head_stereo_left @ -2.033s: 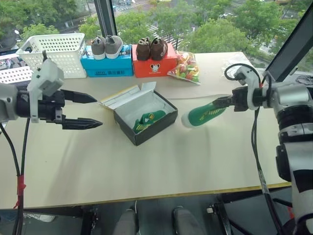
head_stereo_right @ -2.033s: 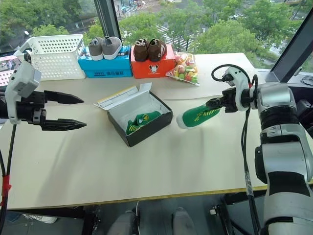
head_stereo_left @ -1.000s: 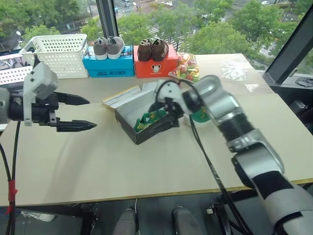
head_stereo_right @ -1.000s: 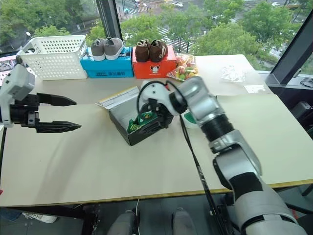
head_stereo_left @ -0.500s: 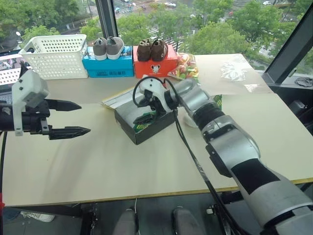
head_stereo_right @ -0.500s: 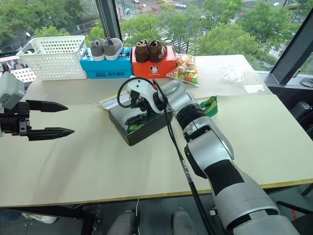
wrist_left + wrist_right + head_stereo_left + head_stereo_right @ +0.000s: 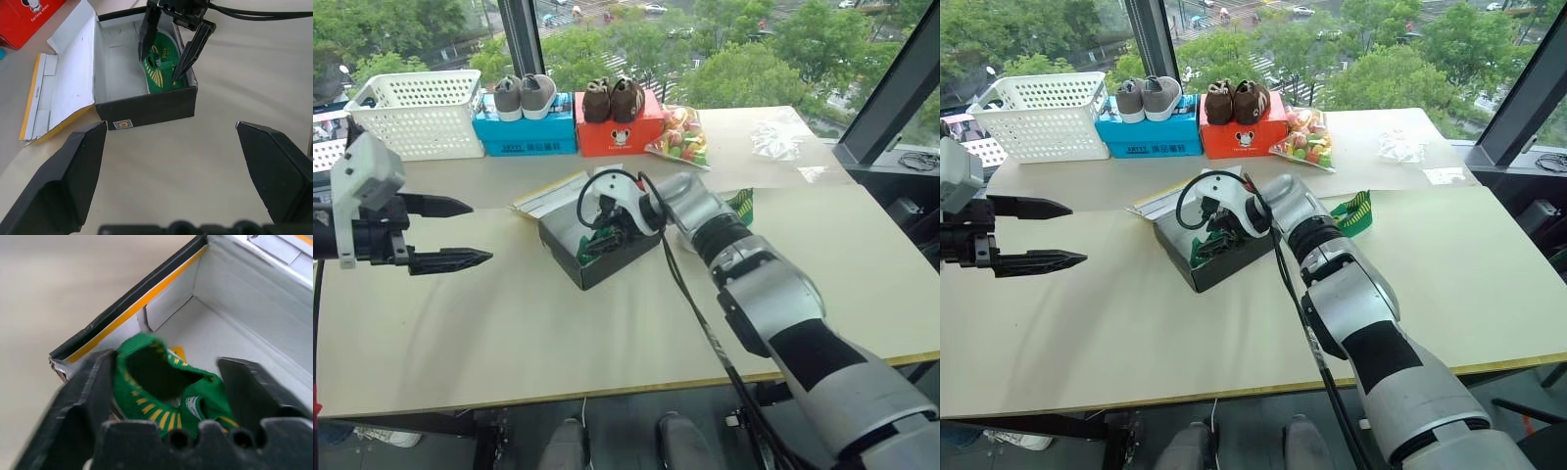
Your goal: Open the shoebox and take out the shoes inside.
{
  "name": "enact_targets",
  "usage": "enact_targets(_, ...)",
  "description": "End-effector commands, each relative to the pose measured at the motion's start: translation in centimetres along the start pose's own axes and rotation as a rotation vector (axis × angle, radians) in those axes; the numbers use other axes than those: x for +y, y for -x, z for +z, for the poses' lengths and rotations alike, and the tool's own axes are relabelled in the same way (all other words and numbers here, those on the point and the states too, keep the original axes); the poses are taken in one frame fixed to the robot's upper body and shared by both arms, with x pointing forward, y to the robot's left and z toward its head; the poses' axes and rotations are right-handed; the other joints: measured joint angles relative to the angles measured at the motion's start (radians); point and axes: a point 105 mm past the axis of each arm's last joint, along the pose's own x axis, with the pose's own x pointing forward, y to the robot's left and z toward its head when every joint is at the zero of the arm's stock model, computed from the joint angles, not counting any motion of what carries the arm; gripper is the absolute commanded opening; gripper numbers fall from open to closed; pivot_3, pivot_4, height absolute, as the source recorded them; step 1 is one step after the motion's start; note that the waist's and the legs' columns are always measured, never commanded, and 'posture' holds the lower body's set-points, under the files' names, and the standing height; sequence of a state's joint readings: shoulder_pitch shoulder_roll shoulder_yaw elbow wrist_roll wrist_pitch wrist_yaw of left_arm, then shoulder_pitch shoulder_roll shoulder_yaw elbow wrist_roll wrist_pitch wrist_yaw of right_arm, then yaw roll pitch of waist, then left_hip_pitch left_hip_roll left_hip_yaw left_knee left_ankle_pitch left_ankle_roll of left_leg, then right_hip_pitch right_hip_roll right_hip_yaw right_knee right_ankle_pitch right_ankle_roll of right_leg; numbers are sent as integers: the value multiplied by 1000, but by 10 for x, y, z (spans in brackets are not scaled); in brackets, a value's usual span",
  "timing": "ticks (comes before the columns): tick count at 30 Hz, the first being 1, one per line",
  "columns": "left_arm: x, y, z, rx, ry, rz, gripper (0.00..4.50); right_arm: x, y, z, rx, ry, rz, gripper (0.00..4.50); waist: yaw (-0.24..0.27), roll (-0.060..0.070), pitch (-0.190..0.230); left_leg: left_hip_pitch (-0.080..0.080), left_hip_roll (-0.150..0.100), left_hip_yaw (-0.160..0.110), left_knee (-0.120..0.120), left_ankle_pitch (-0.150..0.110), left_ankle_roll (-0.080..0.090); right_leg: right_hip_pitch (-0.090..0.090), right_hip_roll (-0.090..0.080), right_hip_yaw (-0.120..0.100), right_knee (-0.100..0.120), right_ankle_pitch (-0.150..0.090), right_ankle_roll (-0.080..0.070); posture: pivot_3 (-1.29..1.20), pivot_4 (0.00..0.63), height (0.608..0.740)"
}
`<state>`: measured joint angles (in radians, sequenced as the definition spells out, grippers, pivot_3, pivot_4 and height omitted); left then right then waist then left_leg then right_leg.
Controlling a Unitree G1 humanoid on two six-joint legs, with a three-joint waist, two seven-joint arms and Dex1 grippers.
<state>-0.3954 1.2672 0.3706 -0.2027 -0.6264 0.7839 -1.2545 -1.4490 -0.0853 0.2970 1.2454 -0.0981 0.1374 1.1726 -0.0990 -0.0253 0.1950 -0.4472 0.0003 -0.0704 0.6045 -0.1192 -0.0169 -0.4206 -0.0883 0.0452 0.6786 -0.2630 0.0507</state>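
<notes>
Two green shoes are in play: one green shoe (image 7: 164, 66) lies inside the open shoebox (image 7: 597, 241) near the table's middle, and the other green shoe (image 7: 1354, 212) rests on the table (image 7: 607, 333) at the box's three o'clock, partly hidden behind the right arm. Three boxes are on the table: the shoebox, a blue box (image 7: 529, 132) carrying one grey pair (image 7: 528, 95), and an orange-red box (image 7: 622, 133) carrying one brown pair (image 7: 615, 98), both at the shoebox's twelve o'clock. One white basket (image 7: 416, 113) stands at its ten o'clock. The right gripper (image 7: 168, 51) reaches into the shoebox, its fingers parted on either side of the shoe inside. The left gripper (image 7: 450, 233) hovers spread wide and empty at the shoebox's nine o'clock, well apart.
</notes>
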Motion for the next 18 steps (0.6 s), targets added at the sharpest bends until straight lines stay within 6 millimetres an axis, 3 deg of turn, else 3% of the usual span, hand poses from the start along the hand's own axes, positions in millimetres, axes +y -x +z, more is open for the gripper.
enact_targets(1,2,7,11,-3,-52,30,4500,0,1,15,-40,42,6,2069,0,0,0,0,0,0,0,0,0,0,0,0,0,0,0,0,150,740)
enact_targets(7,1,7,8,11,-53,32,4500,0,1,15,-51,22,8,35,0,0,0,0,0,0,0,0,0,0,0,0,0,0,0,0,150,740)
enact_targets(13,2,8,8,16,-56,37,4500,-11,3,13,-57,-4,-93,35,1,0,0,0,0,0,0,0,0,0,0,0,0,0,0,0,150,740)
enact_targets(16,2,7,8,16,-56,39,4500,-31,8,11,-93,-127,-271,35,1,0,0,0,0,0,0,0,0,0,0,0,0,0,0,0,150,740)
enact_targets(18,2,7,7,17,-56,40,4500,-46,15,4,-62,-109,-415,35,2,0,0,0,0,0,0,0,0,0,0,0,0,0,0,0,150,740)
